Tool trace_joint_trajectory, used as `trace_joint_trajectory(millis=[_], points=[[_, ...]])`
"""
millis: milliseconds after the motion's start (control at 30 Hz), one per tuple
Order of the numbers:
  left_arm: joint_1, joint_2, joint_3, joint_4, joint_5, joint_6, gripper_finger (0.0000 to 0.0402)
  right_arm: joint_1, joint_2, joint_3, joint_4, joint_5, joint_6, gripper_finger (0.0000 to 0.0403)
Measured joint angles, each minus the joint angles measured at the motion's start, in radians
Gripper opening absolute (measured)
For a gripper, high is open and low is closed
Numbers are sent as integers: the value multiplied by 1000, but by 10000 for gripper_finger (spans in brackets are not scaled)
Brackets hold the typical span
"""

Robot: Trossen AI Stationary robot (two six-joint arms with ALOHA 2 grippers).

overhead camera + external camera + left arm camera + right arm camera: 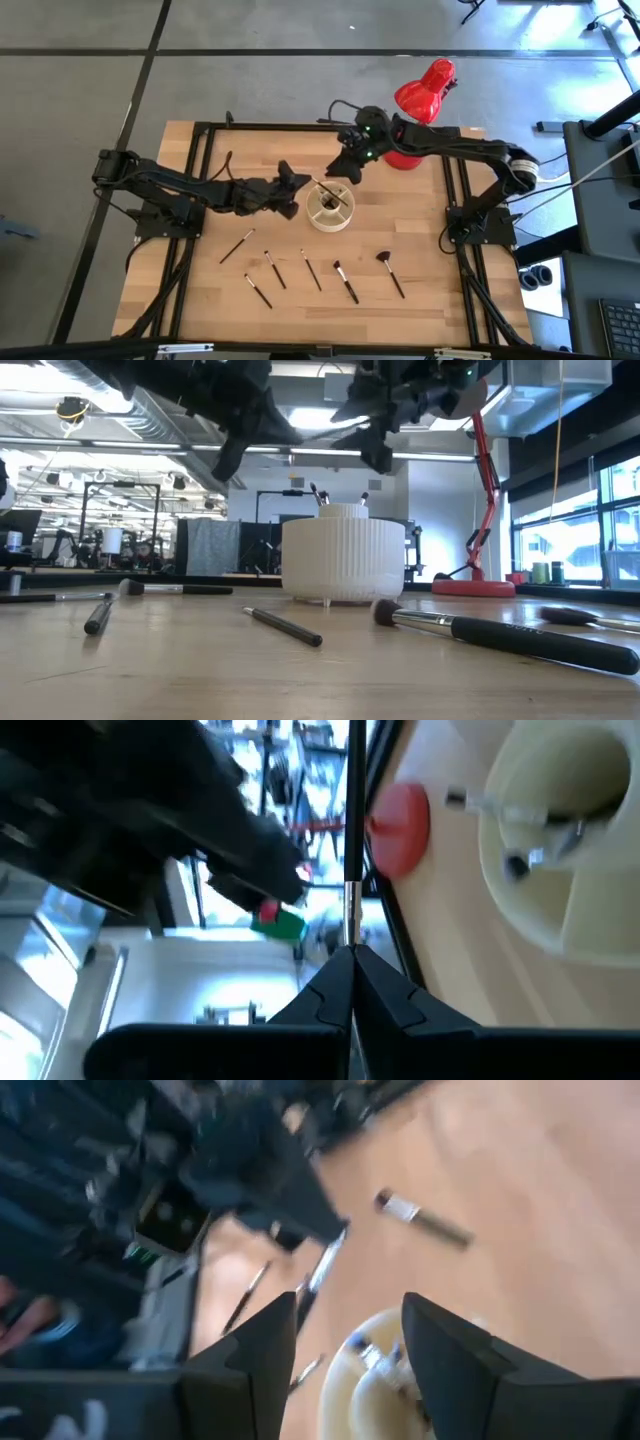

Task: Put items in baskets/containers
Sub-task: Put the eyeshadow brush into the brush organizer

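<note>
The cream round organizer cup [330, 207] stands mid-table on its base, with a few brushes upright in its compartments [343, 555]. Several thin makeup brushes [311, 270] lie flat on the near part of the table, one with a dark fan tip [383, 258]. My left gripper [296, 188] is just left of the cup, shut on one brush [325, 190]. My right gripper [350, 168] hovers open above the cup's far rim and touches nothing; in its wrist view its fingers [345, 1350] frame the cup [375, 1385]. My left gripper pinches a thin brush by its ferrule end between the two shut fingertips. It comes roughly level from the table's left. The brush sticks out past the fingertips toward the cup [325, 1270], lifted clear of the table, its free end over the cup's rim.
A red desk lamp [422, 95] stands on its round base [405, 157] at the far right, right behind my right arm. Black frame rails [200, 180] run along both sides of the wooden table. In the low view, brushes [500, 632] lie close to the near edge.
</note>
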Motion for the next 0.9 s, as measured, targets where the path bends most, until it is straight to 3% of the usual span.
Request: trace_joint_trajectory(millis=[367, 633, 900], points=[[-4, 1, 0, 18, 56, 29, 3, 14, 88, 0, 37, -236, 81, 160], [11, 1, 0, 14, 71, 28, 3, 19, 108, 0, 56, -226, 104, 116], [23, 1, 0, -8, 71, 13, 3, 26, 109, -2, 45, -212, 100, 36]])
